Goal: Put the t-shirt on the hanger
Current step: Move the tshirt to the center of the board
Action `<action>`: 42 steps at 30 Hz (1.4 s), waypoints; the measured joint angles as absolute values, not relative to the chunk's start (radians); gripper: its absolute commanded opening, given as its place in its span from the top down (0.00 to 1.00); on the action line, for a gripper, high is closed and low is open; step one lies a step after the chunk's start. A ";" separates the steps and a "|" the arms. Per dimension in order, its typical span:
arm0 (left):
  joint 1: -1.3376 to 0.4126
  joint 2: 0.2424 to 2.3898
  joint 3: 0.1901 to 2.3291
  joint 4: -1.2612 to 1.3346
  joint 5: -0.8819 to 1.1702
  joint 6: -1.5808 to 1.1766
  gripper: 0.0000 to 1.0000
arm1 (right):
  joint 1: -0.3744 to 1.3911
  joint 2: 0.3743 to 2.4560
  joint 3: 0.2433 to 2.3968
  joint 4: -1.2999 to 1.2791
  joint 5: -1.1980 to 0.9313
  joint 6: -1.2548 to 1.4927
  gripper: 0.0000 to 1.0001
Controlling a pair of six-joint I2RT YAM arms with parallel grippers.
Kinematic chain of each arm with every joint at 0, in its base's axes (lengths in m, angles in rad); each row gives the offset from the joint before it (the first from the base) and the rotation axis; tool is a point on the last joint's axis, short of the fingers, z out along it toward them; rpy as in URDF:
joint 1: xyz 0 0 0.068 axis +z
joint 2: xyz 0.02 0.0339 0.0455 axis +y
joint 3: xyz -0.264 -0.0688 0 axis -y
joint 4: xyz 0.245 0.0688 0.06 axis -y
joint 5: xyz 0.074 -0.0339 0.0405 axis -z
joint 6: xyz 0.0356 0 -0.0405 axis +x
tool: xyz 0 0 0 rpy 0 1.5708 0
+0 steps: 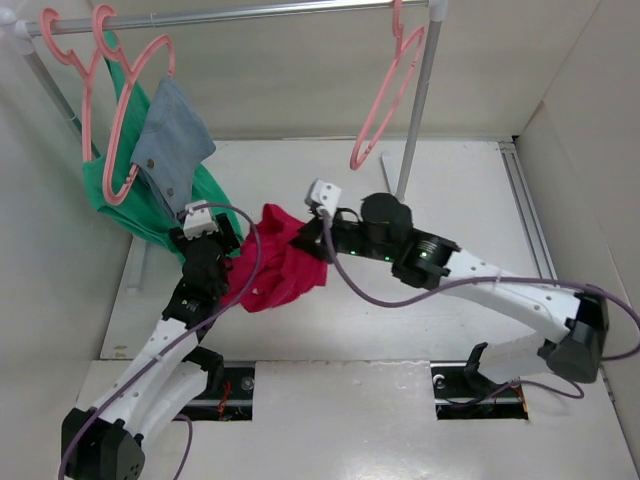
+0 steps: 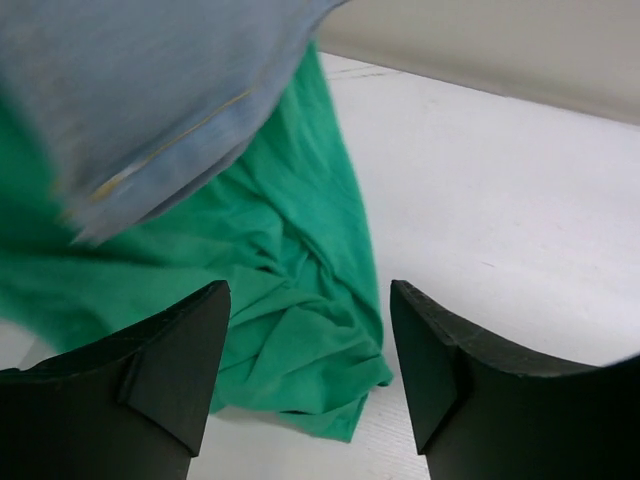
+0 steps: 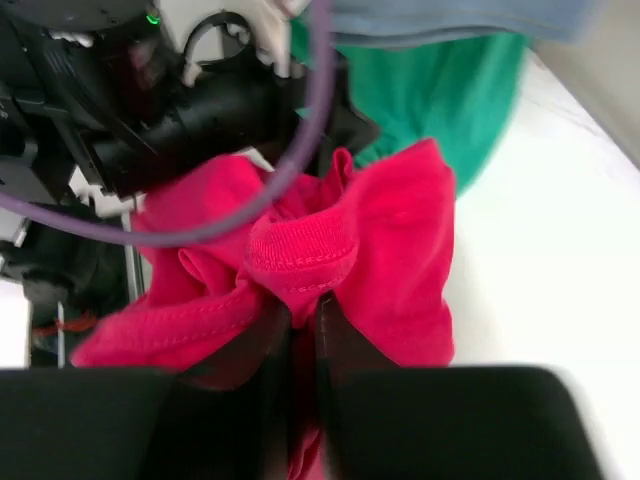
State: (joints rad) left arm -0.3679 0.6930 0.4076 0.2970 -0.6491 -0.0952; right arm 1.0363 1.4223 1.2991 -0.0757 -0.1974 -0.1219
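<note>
The crimson t-shirt is held bunched above the white table between the two arms. My right gripper is shut on a stitched fold of the t-shirt, its fingers pressed together with red fabric pinched between them. My left gripper is open and empty, just left of the shirt, its fingers pointing at the green garment. In the top view the left gripper sits at the green cloth's lower edge. The empty pink hanger hangs from the rail at the back right, well above and behind the shirt.
A green garment and a grey-blue garment hang on pink hangers from the rail at the back left, the green one pooling onto the table. The rail's upright post stands behind the right arm. Walls enclose both sides.
</note>
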 measured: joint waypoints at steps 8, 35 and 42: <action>-0.366 0.871 0.620 0.208 -0.322 0.081 0.41 | 0.768 1.328 0.805 -0.004 -0.271 -0.112 0.16; -0.445 1.123 0.462 -0.013 0.413 0.813 0.27 | 0.751 1.685 1.053 -0.113 -0.197 -0.136 0.41; -0.490 1.198 0.481 -0.077 0.450 0.930 1.00 | 0.701 1.753 1.126 -0.159 -0.261 -0.185 0.82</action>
State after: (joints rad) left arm -0.4900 1.1976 0.4812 -0.0772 0.4503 0.9298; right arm 0.7006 1.7531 1.1255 -0.1589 -0.2607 -0.1852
